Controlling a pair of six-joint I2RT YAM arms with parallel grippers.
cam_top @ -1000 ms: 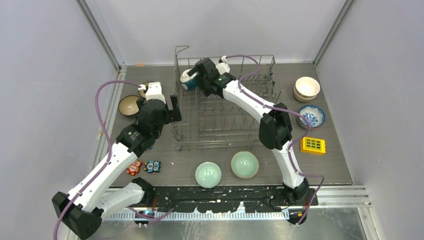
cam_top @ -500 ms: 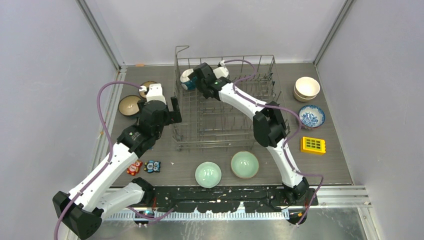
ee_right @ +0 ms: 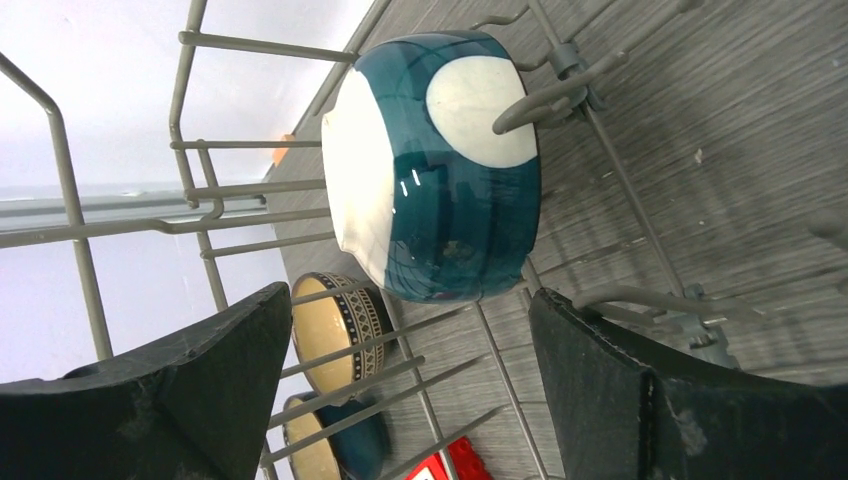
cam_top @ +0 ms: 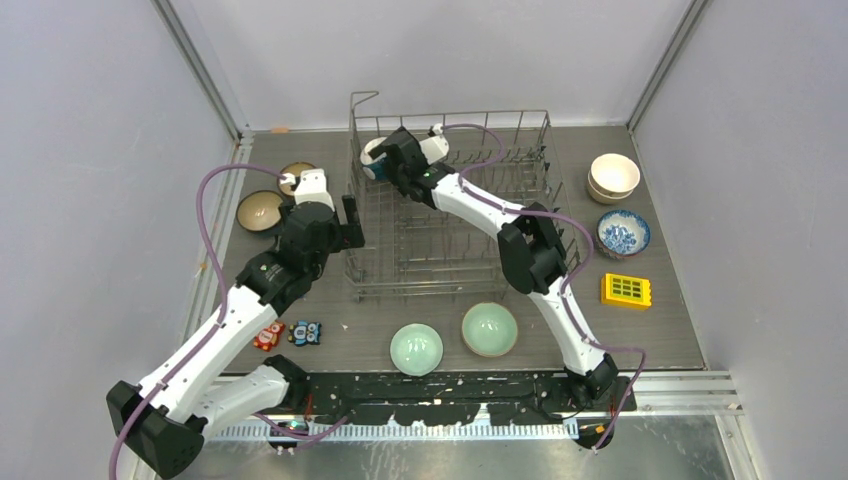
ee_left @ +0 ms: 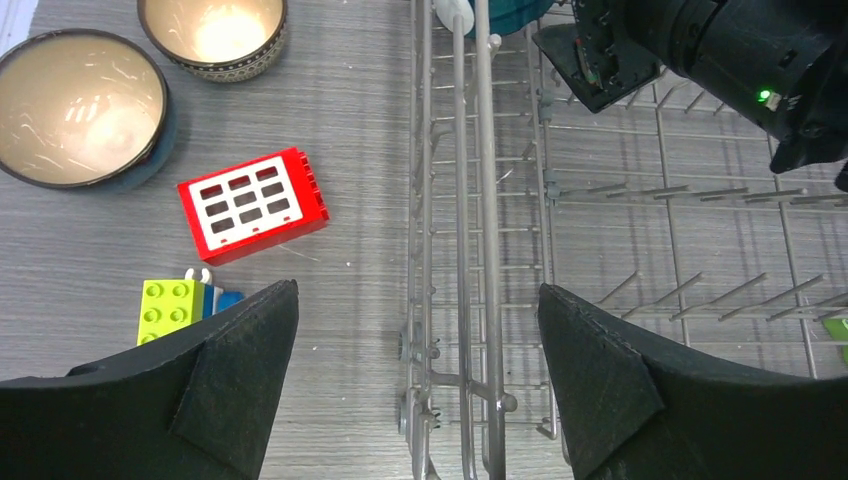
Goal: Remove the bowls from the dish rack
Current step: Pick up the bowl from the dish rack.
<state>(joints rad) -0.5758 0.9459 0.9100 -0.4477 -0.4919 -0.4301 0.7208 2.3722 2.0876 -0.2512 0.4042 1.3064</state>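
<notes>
Teal bowl (ee_right: 440,170) in dish rack (cam_top: 430,288), apparently just beyond spread right gripper (ee_right: 410,300)

You have the grey wire dish rack (cam_top: 400,250) in the middle of the dark wood-grain table (cam_top: 680,330). A dark teal ceramic bowl (ee_right: 450,220) stands on its side in the rack's far left corner. Left of the rack sit two brown round bowls (cam_top: 258,210), close together. In front of the rack lie two pale green bowls (cam_top: 416,349), side by side. To the rack's right is a stack of cream bowls (cam_top: 613,175). Nearer you comes a blue-and-white patterned bowl (cam_top: 623,233), then a yellow toy block (cam_top: 626,290).
</notes>
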